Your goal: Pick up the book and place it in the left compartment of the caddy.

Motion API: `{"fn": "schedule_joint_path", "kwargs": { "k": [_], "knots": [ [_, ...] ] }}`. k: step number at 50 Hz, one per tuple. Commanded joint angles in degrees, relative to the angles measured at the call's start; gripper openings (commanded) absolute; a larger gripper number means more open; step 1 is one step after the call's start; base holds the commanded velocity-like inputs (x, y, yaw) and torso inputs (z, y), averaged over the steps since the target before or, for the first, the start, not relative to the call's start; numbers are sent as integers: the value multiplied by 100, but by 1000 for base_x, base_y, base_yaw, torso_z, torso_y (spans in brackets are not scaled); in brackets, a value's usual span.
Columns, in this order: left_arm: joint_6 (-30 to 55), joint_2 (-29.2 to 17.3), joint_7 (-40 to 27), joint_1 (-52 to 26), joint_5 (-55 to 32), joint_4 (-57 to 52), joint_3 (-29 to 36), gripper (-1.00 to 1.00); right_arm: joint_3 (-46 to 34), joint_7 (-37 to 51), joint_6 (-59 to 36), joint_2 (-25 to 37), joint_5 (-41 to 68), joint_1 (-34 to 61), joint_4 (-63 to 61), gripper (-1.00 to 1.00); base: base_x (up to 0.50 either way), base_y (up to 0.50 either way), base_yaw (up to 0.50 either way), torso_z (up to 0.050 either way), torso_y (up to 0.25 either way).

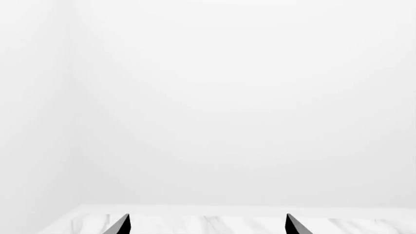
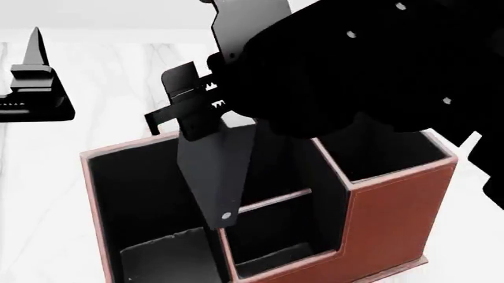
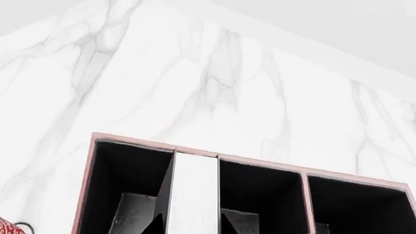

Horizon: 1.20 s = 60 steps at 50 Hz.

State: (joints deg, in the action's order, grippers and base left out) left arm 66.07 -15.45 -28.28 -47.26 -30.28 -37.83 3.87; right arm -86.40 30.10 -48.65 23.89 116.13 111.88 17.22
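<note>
My right gripper (image 3: 193,227) is shut on the book (image 3: 193,190), which stands on edge with its white page edges facing the camera and a black cover on each side. The book hangs above the caddy (image 2: 393,218), at the right side of the left compartment (image 3: 126,180), along the wall to the middle section; it is not yet lowered in. In the head view the book's dark grey cover shows below the gripper. The left compartment (image 2: 134,194) shows its low black step. My left gripper (image 1: 208,225) is open and empty, off to the left (image 2: 35,76).
The caddy's pale rim (image 3: 260,161) stands on a white marble table (image 3: 215,73). A red-and-white mug (image 3: 7,227) peeks in beside the caddy's left end. The taller end section (image 2: 386,147) is to the right. A white wall is behind.
</note>
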Motion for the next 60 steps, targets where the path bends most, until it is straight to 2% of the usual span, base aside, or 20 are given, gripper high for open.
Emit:
{"fn": "schedule_joint_path", "kwargs": {
  "k": [1,15,27,60],
  "knots": [
    [-41,108,103,-4,103,51,-102,100,189,-574,466,-770,-1018,-202,333,-100,0,0,0,0,0],
    [-31,87,67,-21,51,36,-122,100,-40,-1021,1082,-1090,-1849,-731,280,-100,0,0,0,0,1],
    [-44,63,43,-14,19,37,-118,100,-356,-1295,2124,-1285,-2985,-1538,186,-100,0,0,0,0,1],
    [-127,8,-1,52,-67,54,-103,100,-1053,-1686,2659,-1682,-4090,-2386,819,-100,0,0,0,0,1]
  ]
}}
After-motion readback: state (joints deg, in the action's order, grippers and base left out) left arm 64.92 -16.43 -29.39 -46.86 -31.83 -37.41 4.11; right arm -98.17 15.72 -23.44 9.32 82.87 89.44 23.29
